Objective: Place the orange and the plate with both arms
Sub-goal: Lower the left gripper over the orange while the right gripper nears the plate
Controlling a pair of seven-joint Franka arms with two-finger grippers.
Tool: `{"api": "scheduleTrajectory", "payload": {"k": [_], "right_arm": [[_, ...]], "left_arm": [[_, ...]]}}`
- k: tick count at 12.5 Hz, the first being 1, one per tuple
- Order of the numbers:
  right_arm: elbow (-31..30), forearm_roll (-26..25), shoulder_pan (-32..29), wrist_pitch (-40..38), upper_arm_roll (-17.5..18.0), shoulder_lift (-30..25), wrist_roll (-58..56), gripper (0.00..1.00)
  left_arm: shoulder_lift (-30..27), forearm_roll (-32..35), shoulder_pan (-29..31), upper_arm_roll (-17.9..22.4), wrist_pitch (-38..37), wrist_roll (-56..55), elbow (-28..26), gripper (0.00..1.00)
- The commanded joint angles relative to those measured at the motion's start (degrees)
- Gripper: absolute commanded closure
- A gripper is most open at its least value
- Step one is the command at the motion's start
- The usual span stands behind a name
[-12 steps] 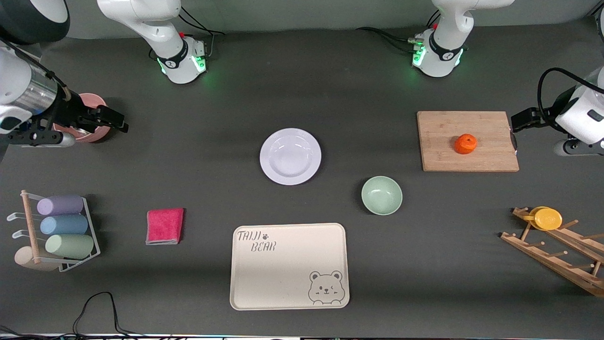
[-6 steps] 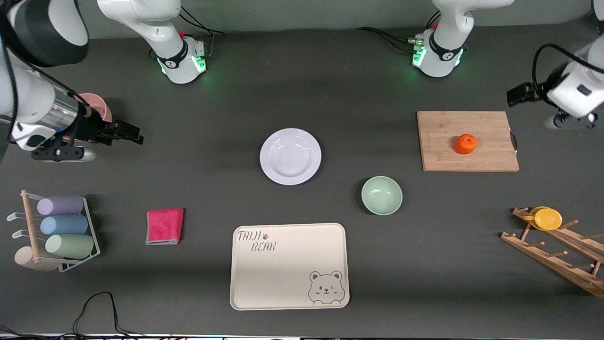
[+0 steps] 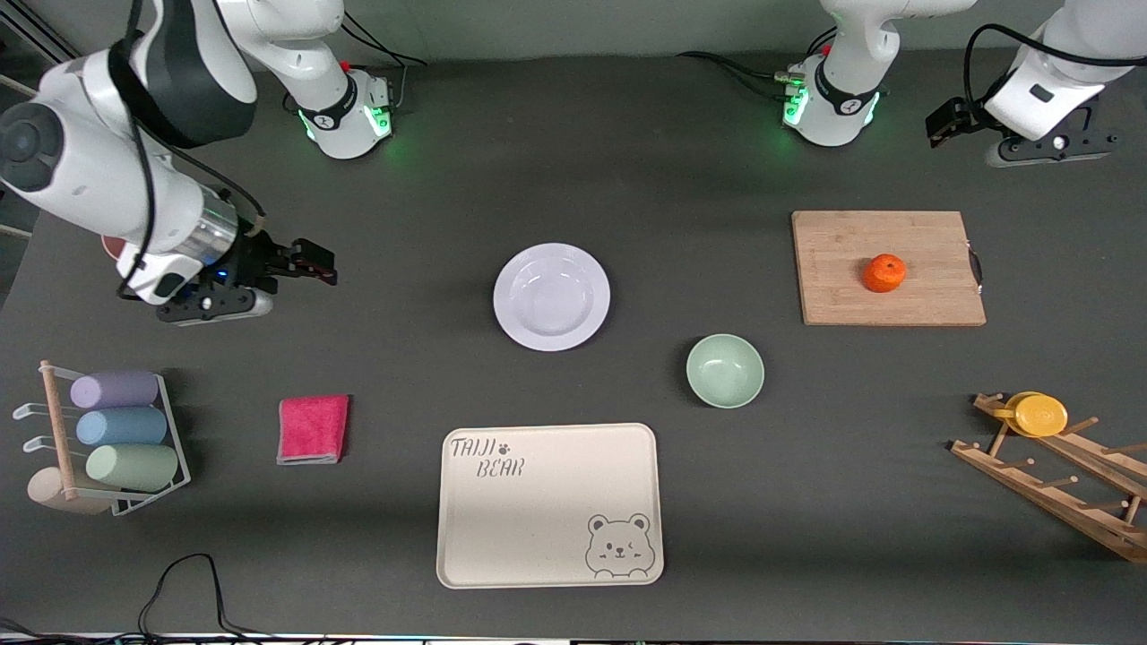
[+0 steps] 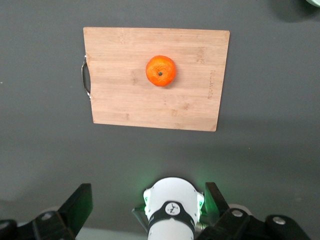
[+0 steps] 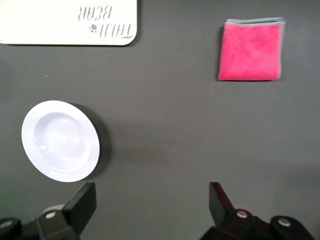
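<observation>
White plate (image 3: 551, 296) is sitting mid-counter | orange (image 3: 884, 272) is resting on wooden board (image 3: 889, 267) | right end effector (image 3: 309, 261) is hovering over bare counter, fingers apart | left end effector (image 3: 948, 118) is hanging near its base, fingers apart

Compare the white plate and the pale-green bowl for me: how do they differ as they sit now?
The plate is glossy white, the bowl pale green. The plate is wider and shallow with a broad rim; the bowl is smaller across and deeper. The bowl sits nearer the front camera and more toward the left arm's end of the table. Both are round, upright, empty and rest directly on the dark table.
</observation>
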Motion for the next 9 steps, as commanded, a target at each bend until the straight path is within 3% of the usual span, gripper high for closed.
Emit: {"api": "scheduleTrajectory", "payload": {"k": [1,3,9], "right_arm": [[-0.01,-0.34,-0.57,0.87,1.22,1.51,-0.15,0.0],[-0.1,-7.08,-0.57,-2.19,1.22,1.51,-0.6,0.0],[-0.89,-7.03,0.48,-3.01,1.57,2.91,-0.95,0.0]], "left_arm": [[-0.64,0.26,0.44,-0.04,9.85,-0.85,-8.36,0.0],[0.06,0.26,0.7,-0.04,18.81,-0.85,-14.51,0.0],[17.52,0.26,5.45,0.05,40.45,-0.76,-19.2,0.0]]}}
